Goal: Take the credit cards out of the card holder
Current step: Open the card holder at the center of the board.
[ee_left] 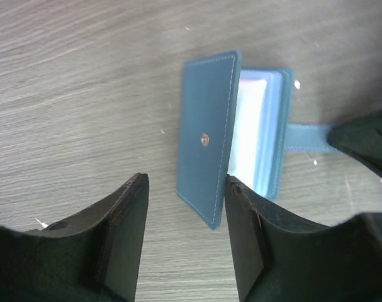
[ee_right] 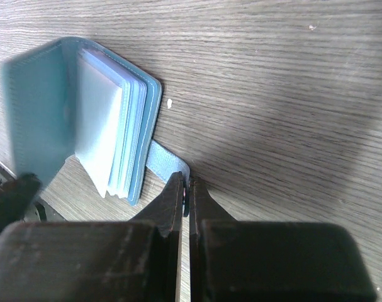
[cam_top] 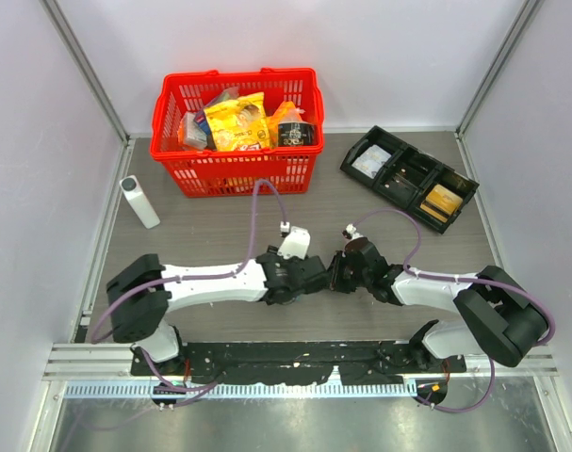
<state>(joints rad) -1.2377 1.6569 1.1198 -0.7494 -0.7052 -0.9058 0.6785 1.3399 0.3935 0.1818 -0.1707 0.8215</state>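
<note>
The card holder (ee_left: 206, 135) is a small blue wallet lying open on the wooden table between the two arms. Its cover stands raised, and pale sleeves (ee_right: 102, 126) fan out behind it. The credit cards are hidden; only the sleeves show. My left gripper (ee_left: 185, 181) is open, with the cover's lower corner between its fingers and close against the right finger (ee_left: 241, 214). My right gripper (ee_right: 187, 182) is shut on the holder's strap tab (ee_right: 165, 160), low at the table. In the top view the two grippers (cam_top: 321, 276) (cam_top: 338, 273) meet tip to tip at the table's middle.
A red basket (cam_top: 236, 168) full of snack packs stands at the back. To the back right, a black compartment tray (cam_top: 399, 179) holds a tan item (cam_top: 443, 200). A white upright object (cam_top: 139, 201) stands at the left. Walls close in on three sides.
</note>
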